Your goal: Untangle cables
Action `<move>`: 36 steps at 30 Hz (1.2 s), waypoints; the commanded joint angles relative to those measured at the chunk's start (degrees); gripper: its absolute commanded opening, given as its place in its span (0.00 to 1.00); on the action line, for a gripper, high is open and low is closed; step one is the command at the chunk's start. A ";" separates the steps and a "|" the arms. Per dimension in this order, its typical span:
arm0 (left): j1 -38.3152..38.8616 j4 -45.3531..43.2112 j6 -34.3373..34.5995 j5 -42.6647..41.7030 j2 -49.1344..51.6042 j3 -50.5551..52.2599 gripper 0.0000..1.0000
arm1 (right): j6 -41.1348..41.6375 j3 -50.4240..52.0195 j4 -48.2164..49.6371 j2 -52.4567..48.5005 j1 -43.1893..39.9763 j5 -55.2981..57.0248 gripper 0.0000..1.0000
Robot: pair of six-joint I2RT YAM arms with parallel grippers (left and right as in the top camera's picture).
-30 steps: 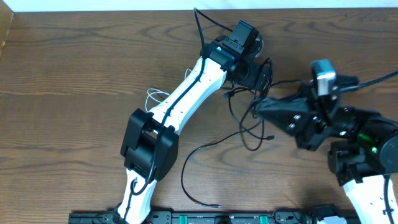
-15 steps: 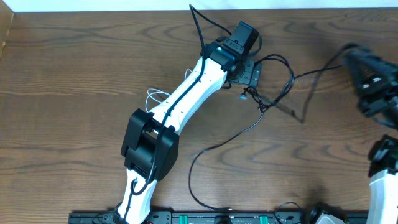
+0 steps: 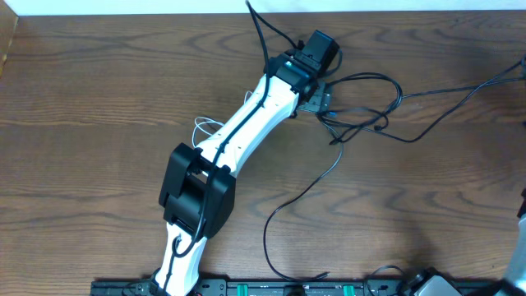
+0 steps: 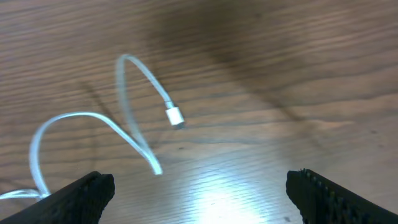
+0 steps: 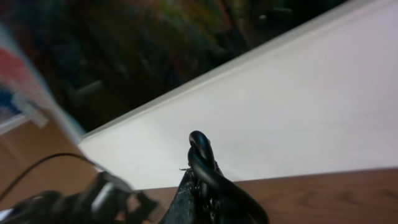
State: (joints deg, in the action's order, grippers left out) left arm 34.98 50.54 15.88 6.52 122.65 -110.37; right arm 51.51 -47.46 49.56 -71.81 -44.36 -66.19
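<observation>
left wrist view: your left gripper (image 4: 208, 196) hangs with its black fingertips (image 4: 87, 193) spread wide and nothing between them, above the thin white cable (image 4: 81, 114). that cable lies in loose, springy arcs on the brown wood-grain table (image 4: 280, 68) and ends in a small silver plug (image 4: 175, 116).

in the right wrist view, your right gripper (image 5: 200, 180) is clamped tight on a loop of thin black cable (image 5: 202, 155).

from overhead, that gripper is out of frame. the black cord comes in from the right edge and runs to a loose knot (image 3: 349, 119) just beside the left wrist. a long tail curls down toward the near edge. the white cable peeks out beside the left arm, well apart from the knot.

expect both cords to be light and limp, with smooth rounded jackets that hold their curl and may slide through the pads. the plugs look like the only stiff parts and are likely to snag in a loop. take hold on a plain run just behind a plug, not at the knot itself. a hard pull would probably cinch the knot tighter.
</observation>
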 commanded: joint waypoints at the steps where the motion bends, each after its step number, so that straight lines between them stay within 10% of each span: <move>1: -4.39 1.88 -0.46 7.93 1.49 0.46 0.95 | -4.74 -1.68 0.66 -2.03 -5.29 7.98 0.01; 14: -11.96 2.08 9.40 7.45 1.49 0.46 0.95 | -12.20 -1.68 -13.35 -6.95 -17.57 18.29 0.01; 21: -11.80 0.11 11.02 -5.05 1.49 0.46 0.08 | -12.59 -1.66 -16.39 -9.57 -14.27 15.74 0.08; 30: -11.78 -5.27 11.54 -37.86 1.18 0.42 0.08 | -11.39 -1.66 -18.51 -9.57 -5.92 8.66 0.15; 36: -11.82 -8.55 29.62 -48.65 0.07 0.42 0.08 | -11.41 -1.62 -25.53 -9.57 0.79 -1.09 0.20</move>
State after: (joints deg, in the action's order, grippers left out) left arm 23.31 42.83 32.34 -30.55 123.50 -110.21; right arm 40.18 -48.34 26.39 -81.56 -46.92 -59.57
